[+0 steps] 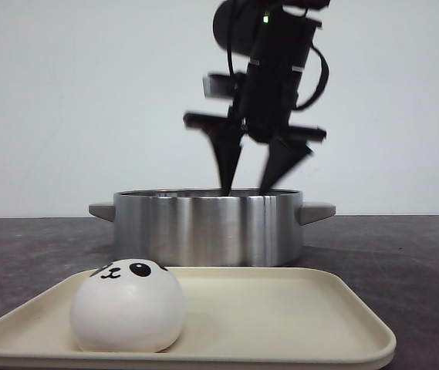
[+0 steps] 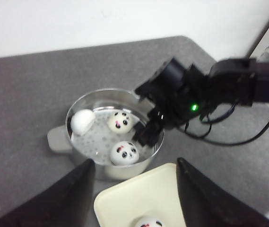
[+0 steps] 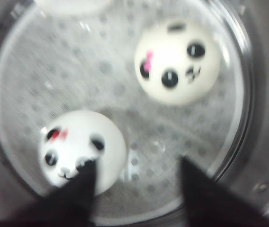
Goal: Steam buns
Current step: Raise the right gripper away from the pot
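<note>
**Three buns in pot, one on tray; right gripper over pot, spread and empty**

Pot [image 1: 207, 227]: steel, two side handles, perforated insert visible in both wrist views. It stands on the dark table [image 1: 404, 254] just behind the cream tray [image 1: 281, 324].

Buns, orientation: round domes, no long axis to record, so facing is noted instead.
- Tray bun [image 1: 127, 305]: sits at the left part of the tray, flat side down, panda face tipped upward and toward the camera's left. In the left wrist view only its top shows, cut by the frame edge.
- Pot bun A [image 2: 119, 121]: face turned up, pink mark beside the eyes.
- Pot bun B [image 2: 124, 152]: face up, near the pot wall closest to the tray. Right wrist view shows one finger tip overlapping its edge; contact cannot be judged.
- Pot bun C [image 2: 82, 121]: against the left wall, plain white side showing, face not visible. Right wrist view cuts it off to a sliver.

Right gripper [image 1: 248, 168]: fingers spread wide, tips dipping just inside the pot rim, nothing between them. Motion blur in the front view.

Left gripper [image 2: 135, 198]: fingers held wide apart, nothing between them, above the tray's near end. Not seen in the front view.

Pot interior is hidden from the front view by the wall.
</note>
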Motion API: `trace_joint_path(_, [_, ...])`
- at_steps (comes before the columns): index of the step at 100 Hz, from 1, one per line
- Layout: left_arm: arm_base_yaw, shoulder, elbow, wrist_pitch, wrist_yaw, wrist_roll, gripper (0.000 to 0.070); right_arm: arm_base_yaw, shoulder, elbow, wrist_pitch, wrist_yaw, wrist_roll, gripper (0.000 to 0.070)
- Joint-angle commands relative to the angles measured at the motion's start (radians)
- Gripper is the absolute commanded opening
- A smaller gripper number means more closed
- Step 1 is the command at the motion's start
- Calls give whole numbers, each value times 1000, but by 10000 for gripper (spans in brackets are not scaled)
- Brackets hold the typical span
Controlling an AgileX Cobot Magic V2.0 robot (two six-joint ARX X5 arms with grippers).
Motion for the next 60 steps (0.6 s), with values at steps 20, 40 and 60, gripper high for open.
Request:
trace_joint_path(20, [-7,45,-2,-71,-3,1,308,103,-271,78,38,6,-29,1])
trace_joint_path(40, [-11,88,-117,-65,106,-32,313,263,-495,78,11,159,-29,1])
trace_joint_path(60, [-50,168,-288,-35,188,-32,427,434,-630,78,-23,388,-21,0])
